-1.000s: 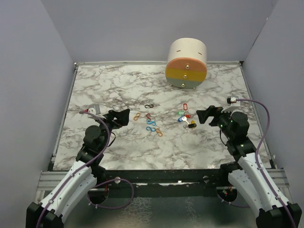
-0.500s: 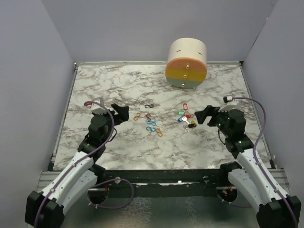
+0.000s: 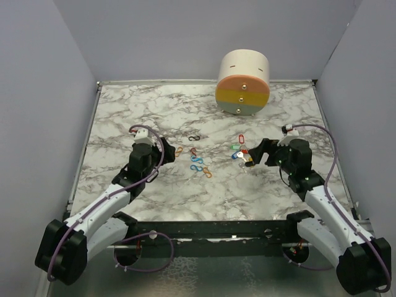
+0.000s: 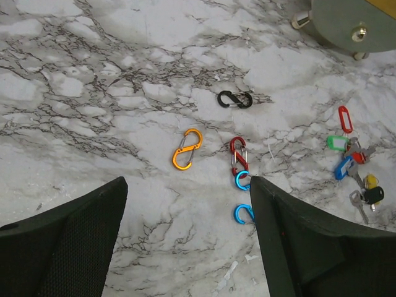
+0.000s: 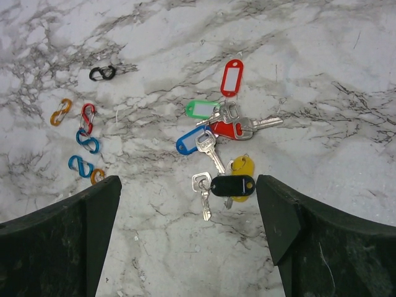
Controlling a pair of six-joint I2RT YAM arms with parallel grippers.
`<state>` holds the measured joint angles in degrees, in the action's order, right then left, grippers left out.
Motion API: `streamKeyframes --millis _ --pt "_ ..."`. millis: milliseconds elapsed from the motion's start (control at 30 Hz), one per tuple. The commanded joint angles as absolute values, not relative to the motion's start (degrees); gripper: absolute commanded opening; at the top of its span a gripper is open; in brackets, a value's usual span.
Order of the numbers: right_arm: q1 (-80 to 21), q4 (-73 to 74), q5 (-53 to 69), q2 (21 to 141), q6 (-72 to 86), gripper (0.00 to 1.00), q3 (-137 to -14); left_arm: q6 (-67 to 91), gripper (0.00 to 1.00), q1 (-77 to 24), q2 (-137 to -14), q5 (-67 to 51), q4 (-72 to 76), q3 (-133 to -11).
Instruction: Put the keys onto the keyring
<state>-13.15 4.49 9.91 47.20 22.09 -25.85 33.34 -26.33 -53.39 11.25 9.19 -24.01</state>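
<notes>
Keys (image 5: pixel 219 145) lie bunched on the table (image 3: pixel 142 111), right of centre, just ahead of your right gripper (image 3: pixel 258 152). Both it and the left gripper (image 3: pixel 166 148) gape wide, holding nothing.

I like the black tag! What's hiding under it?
A yellow tag peeks out under the black tag. Its middle is covered and can't be seen.
</notes>
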Motion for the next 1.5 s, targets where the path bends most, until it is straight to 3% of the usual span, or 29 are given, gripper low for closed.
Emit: streamKeyframes --millis 0,267,467,633,1467 --pt "-15.05 3.68 9.36 50.0 21.33 0.91 -28.83 31.71 0.81 -27.05 -55.8 12.1 10.98 -26.08" --pt "-21.42 5.04 1.04 59.58 21.47 0.82 -33.49 30.98 0.8 -27.64 -62.12 14.28 12.27 -27.15" --pt "-25.19 4.16 -3.58 70.39 22.45 0.55 -37.63 30.16 0.76 -28.38 -66.97 14.36 13.16 -28.48" --pt "-26.29 1.85 -5.6 75.32 22.98 0.42 -39.19 29.77 0.76 -28.56 -67.3 15.32 13.23 -28.33" --pt "-27.07 -2.85 -9.93 89.32 22.81 0.24 -43.62 29.19 0.76 -28.65 -63.45 17.09 13.19 -25.96"
